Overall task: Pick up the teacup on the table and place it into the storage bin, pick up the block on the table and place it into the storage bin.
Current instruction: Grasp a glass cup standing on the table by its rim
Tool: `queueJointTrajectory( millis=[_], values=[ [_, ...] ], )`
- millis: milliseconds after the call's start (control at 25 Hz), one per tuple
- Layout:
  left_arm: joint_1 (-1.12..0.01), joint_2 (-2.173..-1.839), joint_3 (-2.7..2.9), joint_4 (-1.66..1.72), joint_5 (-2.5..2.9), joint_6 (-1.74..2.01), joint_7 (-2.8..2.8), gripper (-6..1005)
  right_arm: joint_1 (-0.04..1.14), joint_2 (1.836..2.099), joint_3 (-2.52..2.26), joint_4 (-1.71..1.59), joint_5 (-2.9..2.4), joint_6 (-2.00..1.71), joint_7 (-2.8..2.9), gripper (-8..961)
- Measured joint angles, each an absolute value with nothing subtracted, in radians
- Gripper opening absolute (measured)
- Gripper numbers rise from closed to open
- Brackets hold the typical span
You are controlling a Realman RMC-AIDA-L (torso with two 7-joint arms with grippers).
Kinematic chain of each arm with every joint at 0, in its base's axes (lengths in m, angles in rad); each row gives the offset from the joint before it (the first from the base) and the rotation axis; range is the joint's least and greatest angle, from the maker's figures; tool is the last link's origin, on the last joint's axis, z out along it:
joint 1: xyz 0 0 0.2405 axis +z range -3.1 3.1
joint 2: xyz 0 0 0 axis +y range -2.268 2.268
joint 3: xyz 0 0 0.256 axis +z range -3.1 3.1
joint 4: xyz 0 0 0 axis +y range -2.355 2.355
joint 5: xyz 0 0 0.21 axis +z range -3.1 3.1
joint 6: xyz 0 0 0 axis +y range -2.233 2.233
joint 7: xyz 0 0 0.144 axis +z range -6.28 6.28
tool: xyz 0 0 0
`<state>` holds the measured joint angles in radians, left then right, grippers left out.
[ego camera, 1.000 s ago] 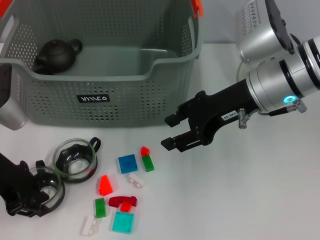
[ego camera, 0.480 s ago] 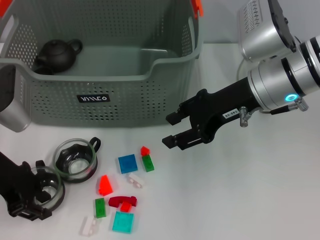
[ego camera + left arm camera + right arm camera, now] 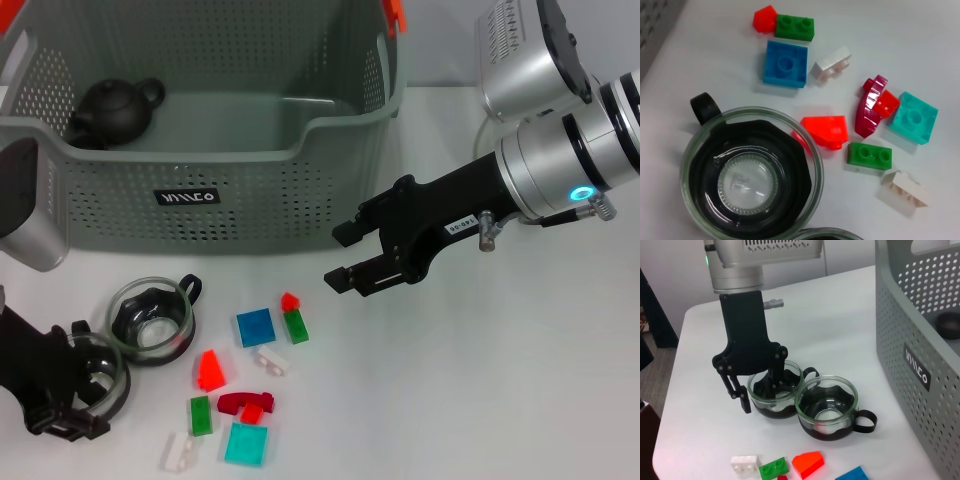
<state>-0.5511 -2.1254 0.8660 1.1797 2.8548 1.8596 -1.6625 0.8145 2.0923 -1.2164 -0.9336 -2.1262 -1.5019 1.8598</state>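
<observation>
Jaws of the left gripper (image 3: 68, 400) straddle the rim of one teacup (image 3: 98, 378) at the worktop's near left, seemingly not yet clamped; right gripper (image 3: 350, 257) hangs spread before the storage bin (image 3: 240, 190).

Left wrist: second teacup (image 3: 751, 172) beside blocks.

Right wrist: one jaw inside the cup; closing, then lifting, looks next.

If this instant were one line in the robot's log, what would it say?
left gripper: jaws straddling rim of near teacup | right gripper: open, above table | second teacup: on table | storage bin: holds teapot

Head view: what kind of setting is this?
Probably a lab tabletop set up for sorting trials: a plain white table, a grey storage bin, scattered toy blocks and two glass teacups.
</observation>
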Motion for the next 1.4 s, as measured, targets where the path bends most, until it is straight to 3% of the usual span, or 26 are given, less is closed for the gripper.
queueJointTrajectory(
  millis=[920,1400],
  values=[
    [-0.550,-2.126,0.878,1.140,2.856,1.822,-1.668,356,0.814,2.092,-1.216,-0.933,-2.126,-1.497,1.859,614],
    [-0.551,-2.123,0.877,1.140,2.856,1.827,-1.670,187,0.814,2.092,-1.215,-0.934,-2.123,-1.497,1.859,614]
  ],
)
